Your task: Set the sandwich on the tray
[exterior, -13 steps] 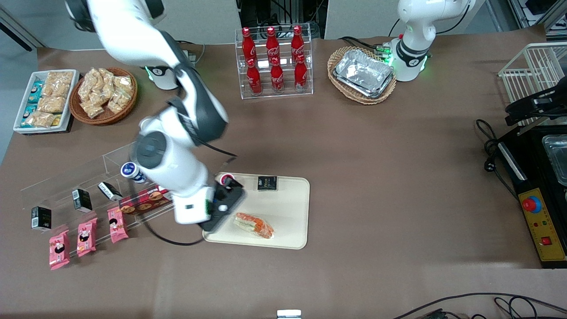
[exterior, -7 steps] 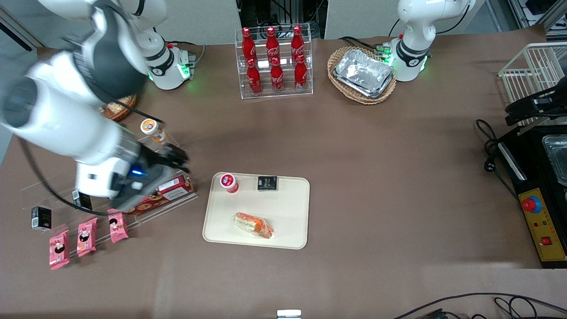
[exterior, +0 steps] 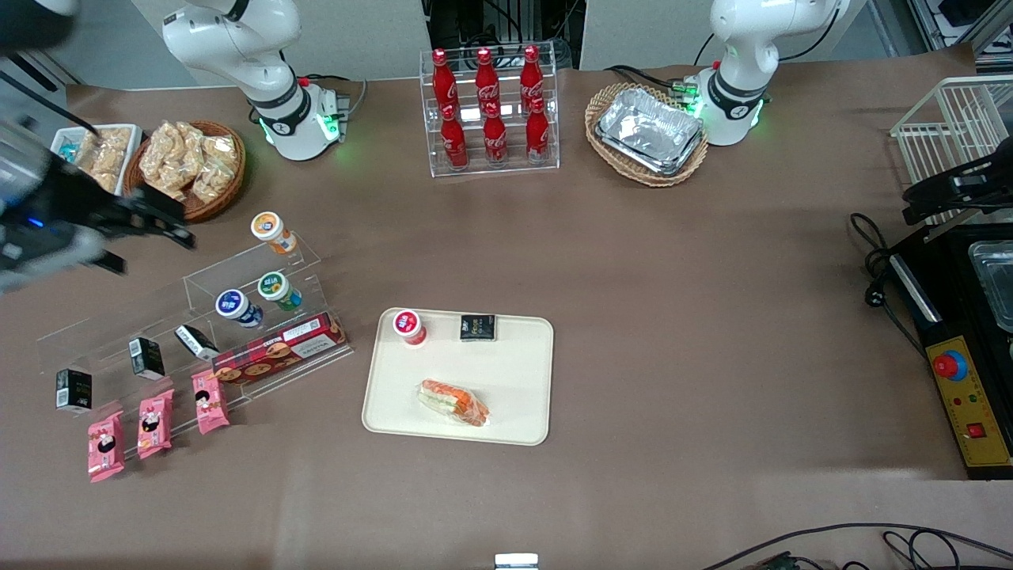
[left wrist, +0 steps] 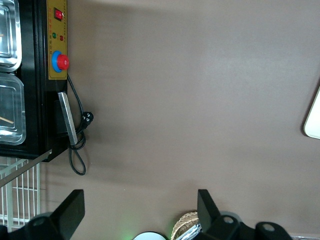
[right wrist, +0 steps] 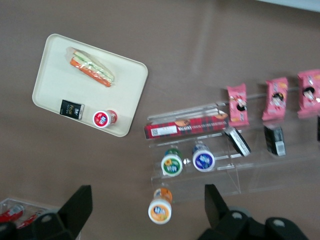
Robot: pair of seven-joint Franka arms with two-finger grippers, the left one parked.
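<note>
Pincer (exterior: 162,226) withdrawn from tray (exterior: 522,372), fingers apart.

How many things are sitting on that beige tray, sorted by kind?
Sandwich: 1
Red-lidded cup: 1
Small black packet: 1
Total: 3 on the tray
The hand is open and holds nothing. It hangs over the working arm's end of the table, near the snack basket.

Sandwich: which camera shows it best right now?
The front view: the sandwich lies unobstructed on the tray, far from the open gripper. The right wrist view shows it too; the left wrist view misses it.
</note>
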